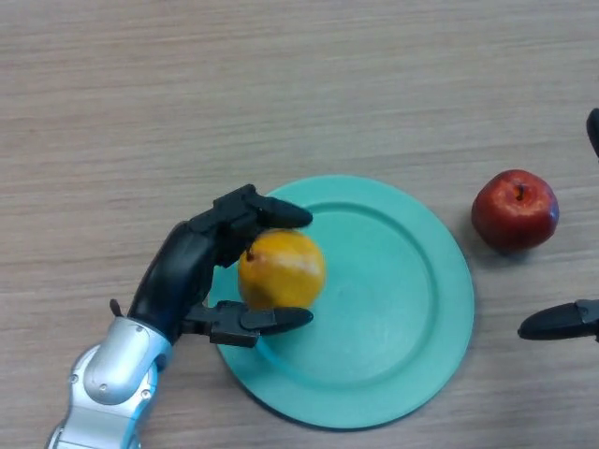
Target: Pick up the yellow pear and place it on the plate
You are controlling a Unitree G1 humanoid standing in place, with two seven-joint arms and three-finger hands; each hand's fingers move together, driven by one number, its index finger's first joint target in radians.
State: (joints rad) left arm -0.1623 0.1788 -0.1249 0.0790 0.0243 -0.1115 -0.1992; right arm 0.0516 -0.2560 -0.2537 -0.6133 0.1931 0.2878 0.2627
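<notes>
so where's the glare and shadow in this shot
Head view: pale highlights on the yellow pear and the red apple; soft shadow under the apple on the table; the left hand darkens the plate edge beneath its fingers.

no readable text, no labels, no brand marks, no numbers, no signs on anything in view

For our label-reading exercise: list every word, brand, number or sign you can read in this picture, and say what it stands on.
None: no text, number or sign can be read.
The yellow pear in the left hand, the teal plate, the red apple, the wooden table and the right hand all show plain surfaces.
</notes>
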